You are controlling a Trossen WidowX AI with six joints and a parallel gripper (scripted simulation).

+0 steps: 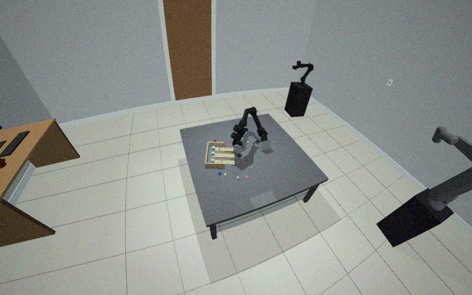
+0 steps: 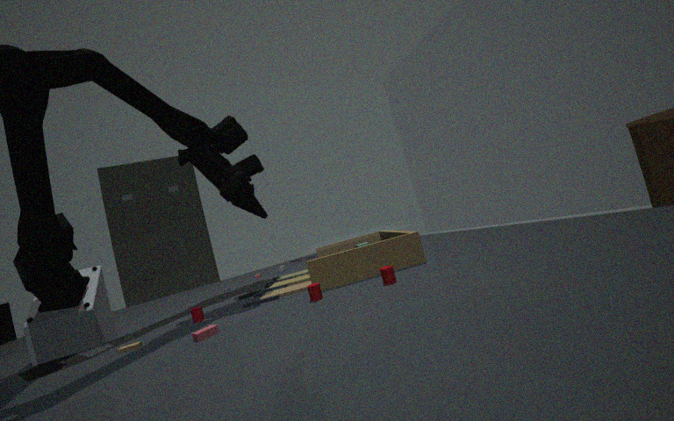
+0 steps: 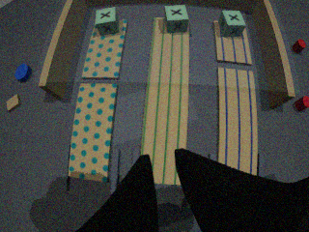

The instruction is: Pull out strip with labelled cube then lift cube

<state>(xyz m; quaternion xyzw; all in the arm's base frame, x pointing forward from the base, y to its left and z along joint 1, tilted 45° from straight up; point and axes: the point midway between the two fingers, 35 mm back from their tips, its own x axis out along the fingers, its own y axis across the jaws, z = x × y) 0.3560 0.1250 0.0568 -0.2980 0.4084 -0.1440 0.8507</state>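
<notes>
The end effector (image 3: 164,168) hangs partly open, holding nothing, above the worktop (image 3: 26,155), near the green-striped middle strip (image 3: 169,100). That unbroken strip carries its labelled cube (image 3: 176,18) at 12 o'clock. Its fingertips are parted; drifting sideways risks snagging a split neighbour.

A black X mark is seen on each of three green cubes: left (image 3: 106,19), middle (image 3: 176,17), right (image 3: 234,22).

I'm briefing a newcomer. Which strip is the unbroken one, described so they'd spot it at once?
Find the tan three-walled tray on the table. Three strips run out of its open side, each with a green cube. The middle strip, with green lengthwise lines, is unbroken; the dotted strip and blue-lined strip show gaps.
</notes>
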